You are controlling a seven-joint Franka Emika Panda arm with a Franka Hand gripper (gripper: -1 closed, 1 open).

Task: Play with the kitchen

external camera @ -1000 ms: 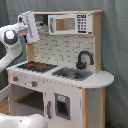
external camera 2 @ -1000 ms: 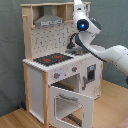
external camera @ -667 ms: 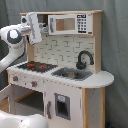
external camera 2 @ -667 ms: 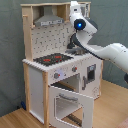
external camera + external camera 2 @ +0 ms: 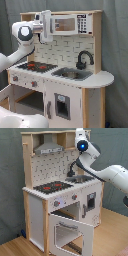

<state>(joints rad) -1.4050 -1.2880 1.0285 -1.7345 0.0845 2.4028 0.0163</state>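
The kitchen (image 5: pixel 75 85) is a tall light-wood and white toy unit. Its black-red hob (image 5: pixel 36 66), sink (image 5: pixel 72 74) and black tap (image 5: pixel 84 59) sit on the counter in front of the pegboard back (image 5: pixel 62 50). In the second exterior view the kitchen (image 5: pixel 37 208) shows its grey hood (image 5: pixel 48 148), two knobs (image 5: pixel 57 203) and the windowed oven door (image 5: pixel 70 230), which is swung open sideways. My gripper (image 5: pixel 46 26) is raised to the top shelf, beside the hood and above the hob. In the second exterior view the gripper (image 5: pixel 80 134) is at the unit's upper right corner.
A white microwave panel (image 5: pixel 70 22) fills the upper shelf right of the gripper. My white arm (image 5: pixel 112 175) reaches in from the second exterior view's right, over the sink side. A grey curtain (image 5: pixel 10 178) hangs behind, and a wooden floor (image 5: pixel 112 235) lies below.
The gripper has moved in toward the top shelf, to the right in the first exterior view. The kitchen and its open oven door have not moved.
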